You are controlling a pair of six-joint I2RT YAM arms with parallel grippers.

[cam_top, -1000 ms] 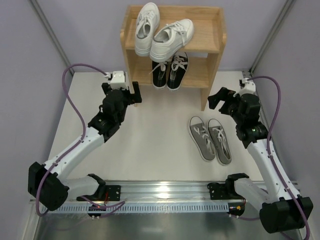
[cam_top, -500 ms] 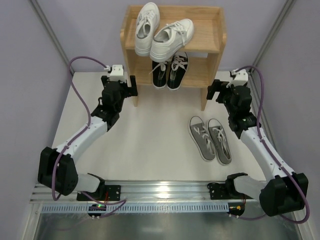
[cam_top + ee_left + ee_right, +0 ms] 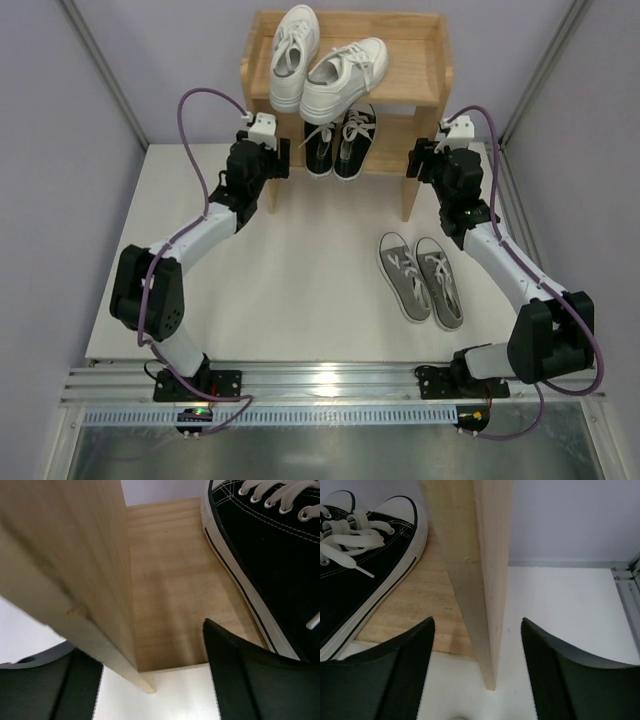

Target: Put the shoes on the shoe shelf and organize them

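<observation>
Shelf (image 3: 412,45) is standing at the table's (image 3: 300,285) far edge, both arms are reaching forward to it, left gripper (image 3: 268,168) and right gripper (image 3: 420,162) each straddling a side panel, fingers apart, not clamping.

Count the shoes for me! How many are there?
6. Two white shoes lie on top of the shelf, two black shoes on its lower level, two grey shoes on the table. None looks hidden.

Bright, even, diffuse light fills every view, and shadows are faint and soft-edged. In both wrist views the black fingers (image 3: 250,680) look out of focus. The shoe shelf (image 3: 65,570) panel between the left jaws blurs near the lens.
</observation>
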